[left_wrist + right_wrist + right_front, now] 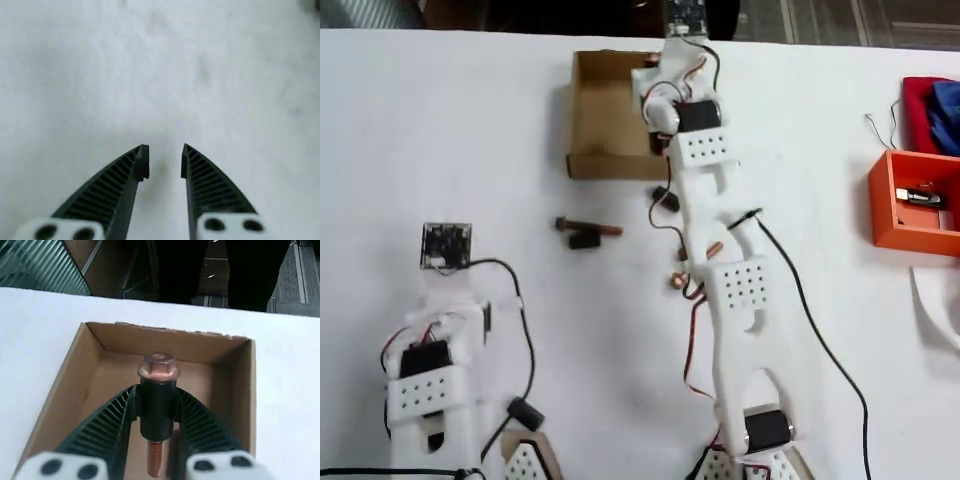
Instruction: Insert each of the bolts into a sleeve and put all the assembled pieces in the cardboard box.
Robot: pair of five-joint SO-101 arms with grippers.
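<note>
My right gripper (pixel 156 407) is shut on a black sleeve (pixel 156 412) with a copper bolt (pixel 158 368) standing through it, head up. It hangs over the inside of the open cardboard box (pixel 60 395). In the high view the right arm (pixel 705 150) stretches to the box (pixel 595 130) at the far middle of the table. Another copper bolt (pixel 600 229) lies on the table in front of the box, with a black sleeve (pixel 583 240) touching it. My left gripper (pixel 164 162) is open over bare white table, holding nothing. The left arm (pixel 430 380) stands at the near left.
A copper bolt lies partly hidden under the right arm's middle. An orange tray (pixel 910 225) and red and blue cloth (pixel 930 105) are at the right edge. Black cables (pixel 820 340) trail across the table near the arms.
</note>
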